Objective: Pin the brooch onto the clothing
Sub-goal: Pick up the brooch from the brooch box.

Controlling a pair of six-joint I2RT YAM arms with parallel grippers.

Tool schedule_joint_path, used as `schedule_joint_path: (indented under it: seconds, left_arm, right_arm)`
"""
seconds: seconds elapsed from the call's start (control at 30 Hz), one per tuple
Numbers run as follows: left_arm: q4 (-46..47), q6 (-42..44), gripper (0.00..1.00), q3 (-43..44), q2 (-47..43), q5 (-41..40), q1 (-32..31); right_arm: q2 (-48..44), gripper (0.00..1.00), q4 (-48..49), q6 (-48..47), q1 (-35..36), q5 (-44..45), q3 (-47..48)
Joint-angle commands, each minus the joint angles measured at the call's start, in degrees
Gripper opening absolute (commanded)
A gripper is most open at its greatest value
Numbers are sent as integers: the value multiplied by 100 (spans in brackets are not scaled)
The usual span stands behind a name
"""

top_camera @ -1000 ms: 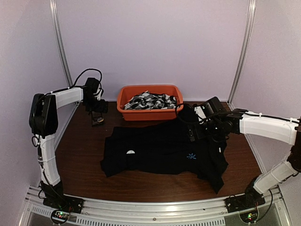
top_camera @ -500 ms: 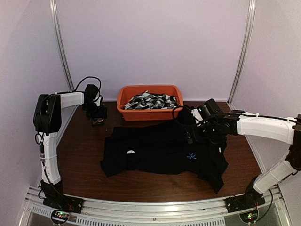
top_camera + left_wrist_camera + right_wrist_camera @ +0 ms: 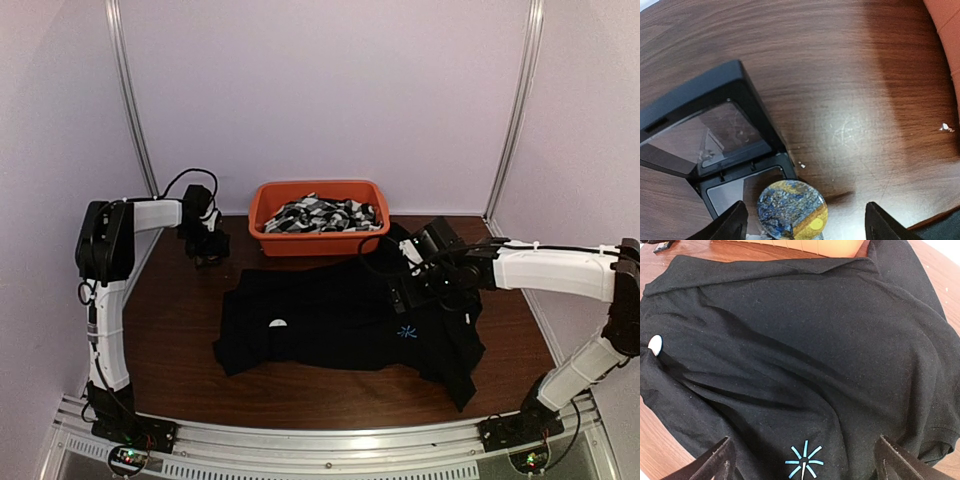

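Left gripper (image 3: pixel 807 224) wide over brooch (image 3: pixel 792 214), right gripper (image 3: pixel 807 460) wide over shirt (image 3: pixel 790 340); flat brooch may slip, dragging case (image 3: pixel 705 130).

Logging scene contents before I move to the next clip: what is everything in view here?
shirt: one, black, spread across mid-table
starburst mark: one, light blue, on the shirt's front
tag: one, white, on the shirt
bin: one, orange, at the table's far side
patterned fabrics: a pile, black-and-white, inside the bin
case: one, black with clear panels, open, far left of the table
brooch: one, round, blue and yellow, at the case's base
table: one, dark brown wood
left arm: one, white and black, reaching to the case
right arm: one, white and black, over the shirt
left fingers: two, black, apart either side of the brooch
right fingers: two, black, apart above the shirt
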Motion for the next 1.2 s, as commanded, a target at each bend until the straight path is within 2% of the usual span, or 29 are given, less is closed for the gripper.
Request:
schedule_joint_path:
  seconds: [0.0, 0.23, 0.33, 0.6, 1.17]
  left_arm:
    - [202, 53, 82, 95, 90, -19, 38]
    - [194, 48, 80, 92, 138, 30, 38]
    - [193, 48, 74, 103, 157, 70, 38]
    - [193, 47, 69, 86, 190, 12, 38]
    - [184, 35, 61, 59, 140, -43, 38]
  right_arm:
    - [90, 97, 68, 22, 55, 114, 65]
    - [128, 97, 54, 0, 102, 119, 105]
    - [135, 97, 50, -4, 122, 129, 106]
    - [193, 96, 22, -11, 183, 164, 132]
    - [255, 96, -44, -22, 262, 243, 203]
